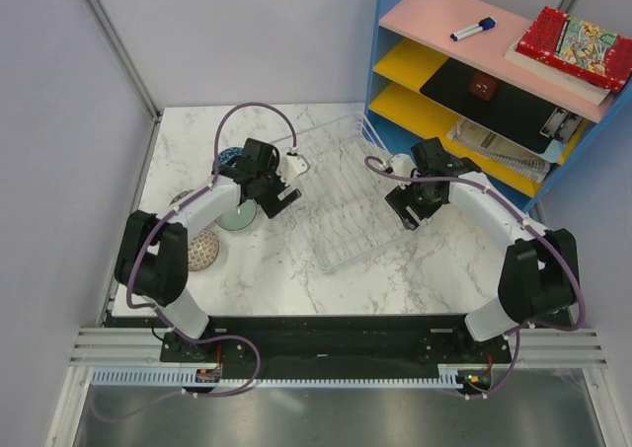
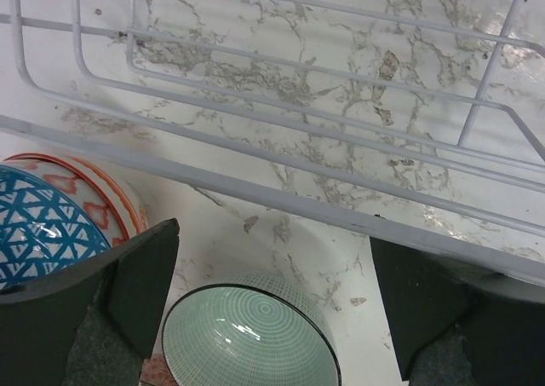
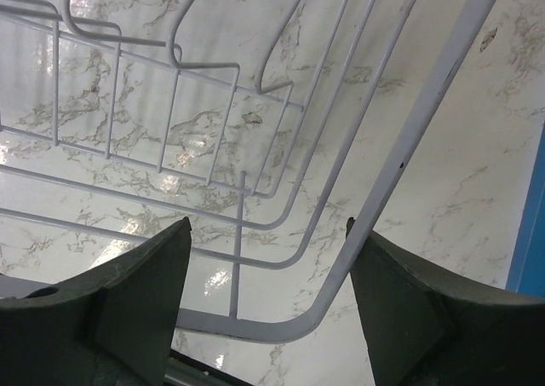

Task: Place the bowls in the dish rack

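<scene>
Left gripper point(image 2: 274, 233): jaws wide open, poised at the dish rack's left edge, lined up to grab it.
Right gripper point(image 3: 268, 228): jaws apart, straddling the dish rack point(image 3: 433, 105) rim, probably to steady it.

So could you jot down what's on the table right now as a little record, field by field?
Surface: marble table
Rack: wire dish rack mid-table, no bowl in it
Bowls: green bowl, blue-and-orange bowl and speckled bowl, all left of the rack
Left arm: left gripper open, at the rack's left edge, holding nothing
Right arm: right gripper open, over a corner of the rack, holding nothing
Background: blue shelf unit at the far right
</scene>
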